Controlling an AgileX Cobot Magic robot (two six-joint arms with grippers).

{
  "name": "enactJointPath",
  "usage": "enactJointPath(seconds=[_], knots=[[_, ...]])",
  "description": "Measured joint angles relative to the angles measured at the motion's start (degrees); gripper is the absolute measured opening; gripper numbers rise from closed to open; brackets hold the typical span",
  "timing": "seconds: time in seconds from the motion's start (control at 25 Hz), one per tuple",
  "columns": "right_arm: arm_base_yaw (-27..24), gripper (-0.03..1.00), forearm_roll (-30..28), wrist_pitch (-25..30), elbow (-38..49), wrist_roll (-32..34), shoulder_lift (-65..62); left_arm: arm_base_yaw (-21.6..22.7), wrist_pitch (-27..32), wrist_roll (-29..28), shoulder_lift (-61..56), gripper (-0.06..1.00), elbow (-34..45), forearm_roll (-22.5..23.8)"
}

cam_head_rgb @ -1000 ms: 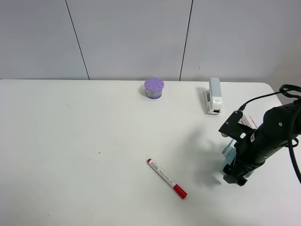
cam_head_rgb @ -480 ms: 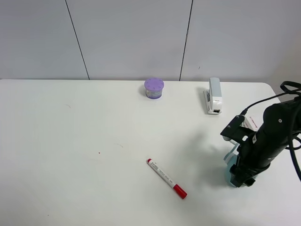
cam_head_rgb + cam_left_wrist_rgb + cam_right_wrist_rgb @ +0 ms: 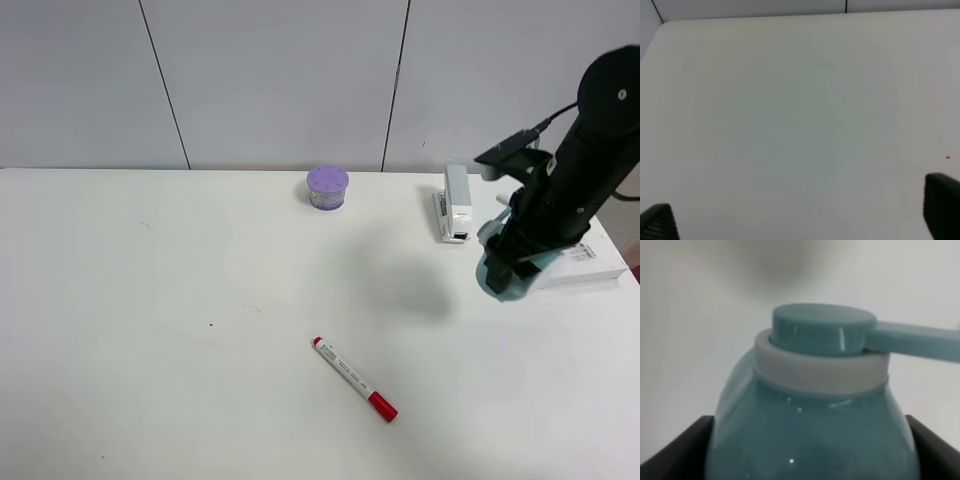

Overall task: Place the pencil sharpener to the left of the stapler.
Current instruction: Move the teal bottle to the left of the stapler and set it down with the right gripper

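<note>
My right gripper (image 3: 505, 270) is shut on the teal pencil sharpener (image 3: 497, 273) and holds it in the air, just right of the stapler's near end. The right wrist view is filled by the sharpener's rounded body (image 3: 812, 440), white ring and crank handle (image 3: 912, 341), with a dark finger (image 3: 675, 452) on each side. The white stapler (image 3: 457, 203) with a grey-blue top lies at the back right of the table. In the left wrist view only bare table shows between the two wide-apart fingertips (image 3: 942, 210) of the left gripper (image 3: 800, 217), which is open.
A small purple round container (image 3: 328, 187) stands at the back centre. A red-capped marker (image 3: 354, 378) lies near the front middle. A flat white box (image 3: 580, 265) sits at the right edge, behind the raised arm. The table (image 3: 150, 330) is white.
The right arm has lifted the sharpener off the table at the front right and carried it up and back toward the stapler. The white box is now uncovered.
</note>
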Motion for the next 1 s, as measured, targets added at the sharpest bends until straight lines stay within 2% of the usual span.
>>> enactJointPath(seconds=[0.28,0.8,1.0], knots=[[0.46,0.67,-1.17,5.23,-13.96,4.83,12.11,0.0,0.0,0.0,0.0,0.99,0.0,0.0],[4.09,0.67,-3.05,7.6,-45.55,5.7,34.58,0.0,0.0,0.0,0.0,0.99,0.0,0.0],[4.23,0.67,-3.05,7.8,-54.67,7.27,42.33,0.0,0.0,0.0,0.0,0.99,0.0,0.0]])
